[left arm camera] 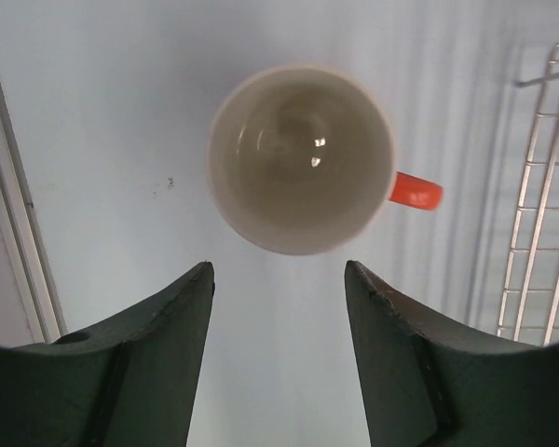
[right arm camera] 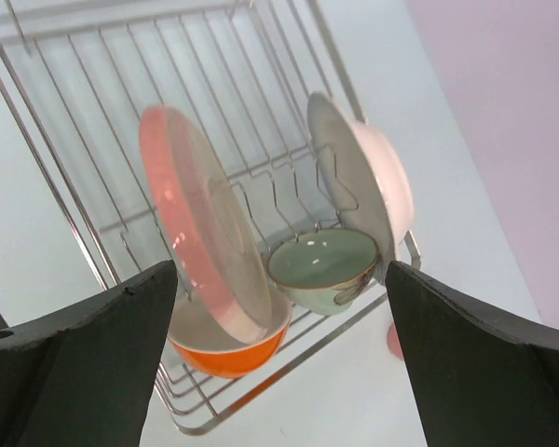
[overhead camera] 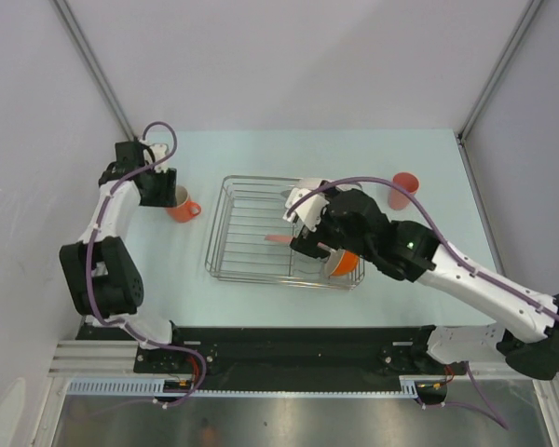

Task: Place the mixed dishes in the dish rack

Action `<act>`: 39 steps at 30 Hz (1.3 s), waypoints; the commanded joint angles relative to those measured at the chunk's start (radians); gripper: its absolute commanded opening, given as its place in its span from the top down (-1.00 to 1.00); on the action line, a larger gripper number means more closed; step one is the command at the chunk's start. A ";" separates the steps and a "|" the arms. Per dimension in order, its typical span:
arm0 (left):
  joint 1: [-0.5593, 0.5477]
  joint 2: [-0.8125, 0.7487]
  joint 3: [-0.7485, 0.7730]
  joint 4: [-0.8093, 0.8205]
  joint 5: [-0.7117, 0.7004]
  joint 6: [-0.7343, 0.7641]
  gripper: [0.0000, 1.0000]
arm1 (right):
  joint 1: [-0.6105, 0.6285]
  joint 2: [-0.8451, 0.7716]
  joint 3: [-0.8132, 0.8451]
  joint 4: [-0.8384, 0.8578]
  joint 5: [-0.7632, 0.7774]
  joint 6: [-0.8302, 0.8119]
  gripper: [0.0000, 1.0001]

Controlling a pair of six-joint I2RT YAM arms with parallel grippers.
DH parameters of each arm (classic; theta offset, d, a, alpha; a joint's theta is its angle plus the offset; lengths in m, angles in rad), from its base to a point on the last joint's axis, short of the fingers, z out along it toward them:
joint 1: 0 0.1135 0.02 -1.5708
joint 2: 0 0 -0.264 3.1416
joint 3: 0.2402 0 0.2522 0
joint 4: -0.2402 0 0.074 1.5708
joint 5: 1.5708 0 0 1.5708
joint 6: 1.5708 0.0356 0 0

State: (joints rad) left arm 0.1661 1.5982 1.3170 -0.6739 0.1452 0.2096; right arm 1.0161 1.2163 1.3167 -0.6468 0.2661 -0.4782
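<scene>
The silver wire dish rack (overhead camera: 247,233) lies mid-table. In the right wrist view the rack (right arm camera: 65,112) holds the salmon-pink plate (right arm camera: 200,214) and the white plate (right arm camera: 373,182) on edge, with the orange bowl (right arm camera: 233,346) and the grey-green bowl (right arm camera: 321,268) at its end. My right gripper (right arm camera: 279,289) is open and empty above them. The orange handled mug (overhead camera: 181,204) stands upright left of the rack; in the left wrist view the mug (left arm camera: 301,158) is just ahead of my open, empty left gripper (left arm camera: 278,270). The salmon-pink cup (overhead camera: 403,190) stands right of the rack.
Grey walls and metal frame posts (overhead camera: 93,65) bound the table at the back and sides. A black base rail (overhead camera: 289,345) runs along the near edge. The rack's edge wires (left arm camera: 540,214) show at the right of the left wrist view.
</scene>
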 commanded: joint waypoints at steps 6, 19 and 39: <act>0.016 0.143 0.114 0.139 -0.098 -0.042 -0.25 | 0.030 -0.107 0.016 0.115 -0.007 0.182 -1.00; 0.015 0.270 0.077 0.218 -0.105 -0.061 0.21 | 0.036 -0.055 0.006 0.157 0.016 0.303 -1.00; 0.013 -0.355 -0.151 0.077 0.307 -0.081 0.99 | -0.277 0.215 -0.071 0.617 -0.849 1.036 -0.99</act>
State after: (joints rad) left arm 0.1764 1.5314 1.1522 -0.5861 0.2703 0.1402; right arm 0.7658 1.3952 1.2400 -0.2573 -0.3141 0.3344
